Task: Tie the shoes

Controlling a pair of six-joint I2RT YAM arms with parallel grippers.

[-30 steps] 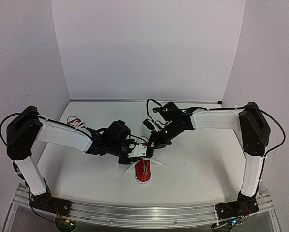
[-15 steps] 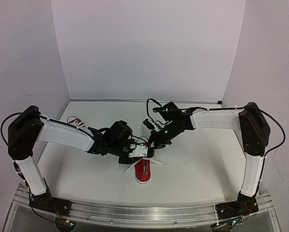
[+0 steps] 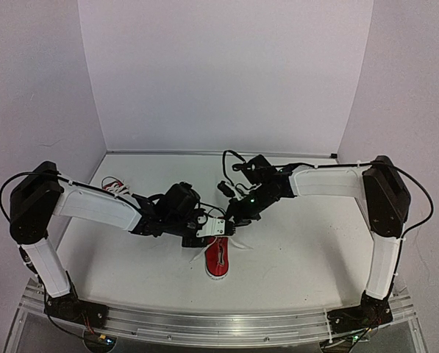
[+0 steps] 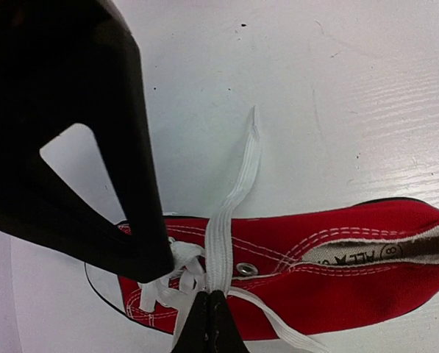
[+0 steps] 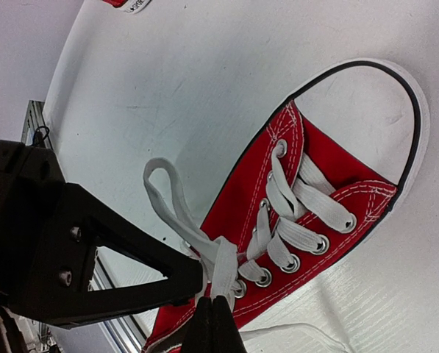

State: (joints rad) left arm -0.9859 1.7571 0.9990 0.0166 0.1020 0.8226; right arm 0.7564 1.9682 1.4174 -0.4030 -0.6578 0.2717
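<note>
The red shoe (image 3: 218, 261) lies in the middle of the bench (image 3: 307, 250), between both arms. The left end effector (image 4: 210, 318) and the right end effector (image 5: 213, 318) are each closed on its white lace (image 4: 219, 250), tips close together, probably to cross the strands for a knot.

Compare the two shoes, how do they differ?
The near shoe has the left end effector and right end effector shut on its lace; the far shoe sits untouched behind the left arm. The near shoe shows well; the far shoe, barely. Both are red.
</note>
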